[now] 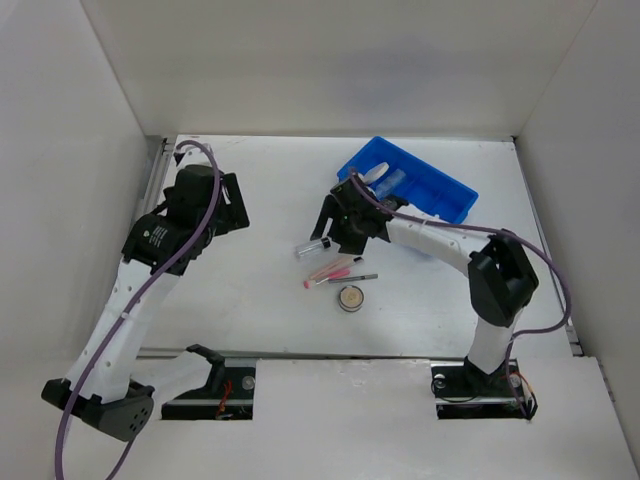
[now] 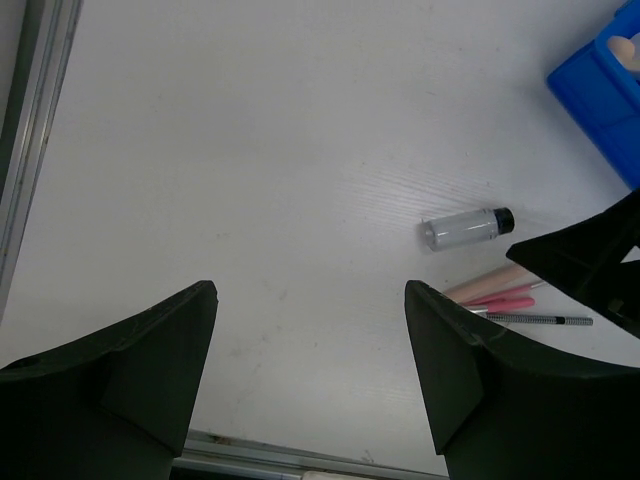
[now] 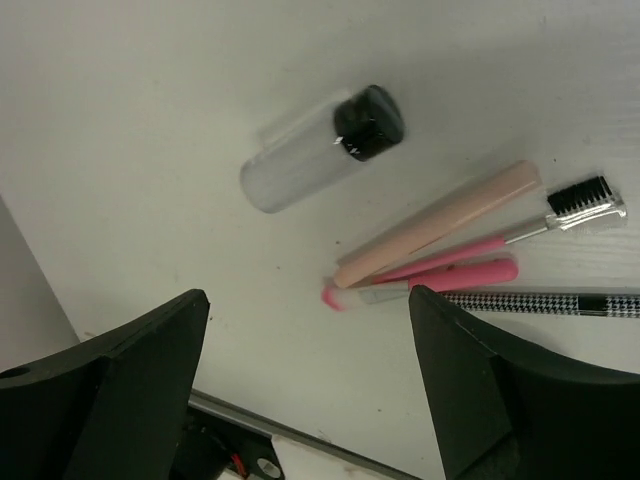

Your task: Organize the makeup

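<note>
We see the left gripper (image 2: 310,295) hanging above the left half of the table (image 1: 250,310), its jaws spread wide with nothing between them. The right gripper (image 3: 308,300) hovers over the table's middle, its jaws also spread and empty. Close by, a clear vial (image 3: 320,150) with a black cap lies on its side. Toward the near edge from it, a beige stick (image 3: 440,222), a pink brush (image 3: 450,255), a pink stick (image 3: 450,276) and a thin dark pencil (image 3: 540,302) lie bunched together and roughly parallel. The round compact (image 1: 350,298) sits just beside the pencil, nearer the near edge. The blue bin (image 1: 440,195) lies slantwise toward the far right corner. At its end nearest the table's middle we make out a pale puff (image 1: 375,172) and what looks like a second vial (image 1: 392,180).
</note>
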You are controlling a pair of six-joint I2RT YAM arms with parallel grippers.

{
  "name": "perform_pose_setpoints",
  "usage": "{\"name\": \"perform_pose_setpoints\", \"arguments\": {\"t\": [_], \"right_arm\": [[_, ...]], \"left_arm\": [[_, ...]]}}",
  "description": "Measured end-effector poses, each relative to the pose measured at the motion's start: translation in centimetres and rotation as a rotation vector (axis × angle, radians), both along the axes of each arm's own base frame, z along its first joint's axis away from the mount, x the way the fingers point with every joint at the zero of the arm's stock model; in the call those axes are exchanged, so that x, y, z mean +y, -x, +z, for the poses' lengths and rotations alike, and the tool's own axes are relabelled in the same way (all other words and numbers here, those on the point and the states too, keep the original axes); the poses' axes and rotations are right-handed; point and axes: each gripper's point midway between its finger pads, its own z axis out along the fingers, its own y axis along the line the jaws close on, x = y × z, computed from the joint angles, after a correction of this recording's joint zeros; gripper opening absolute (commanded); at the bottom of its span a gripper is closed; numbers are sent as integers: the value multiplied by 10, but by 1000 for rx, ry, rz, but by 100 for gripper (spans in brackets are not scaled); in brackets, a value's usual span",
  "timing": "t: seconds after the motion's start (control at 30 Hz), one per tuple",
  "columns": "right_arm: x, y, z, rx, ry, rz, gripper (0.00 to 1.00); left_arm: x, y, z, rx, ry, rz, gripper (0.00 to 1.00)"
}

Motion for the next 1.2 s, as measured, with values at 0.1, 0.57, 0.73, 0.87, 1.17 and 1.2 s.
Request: {"name": "perform_pose_setpoints", "arguments": {"t": [0.1, 0.57, 0.73, 0.87, 1.17, 1.2], "right_arm": [[-3, 4, -24, 82, -33, -69, 88], [49, -33, -52, 117, -52, -178, 77], [43, -29, -73, 175, -6, -222, 75], [41, -31, -81, 186, 10, -248, 70], [47, -65, -87, 114, 73, -295, 59], [47, -67, -91, 112, 83, -299, 59]], "left_arm": [[2, 3, 5, -18, 8, 1, 73], [-4, 7, -5, 0, 27, -29, 74], [-3, 7, -5, -1, 22, -32, 74], [-3, 7, -5, -1, 15, -34, 74], [1, 7, -5, -4, -5, -29, 74], [2, 7, -5, -5, -8, -26, 74]]}}
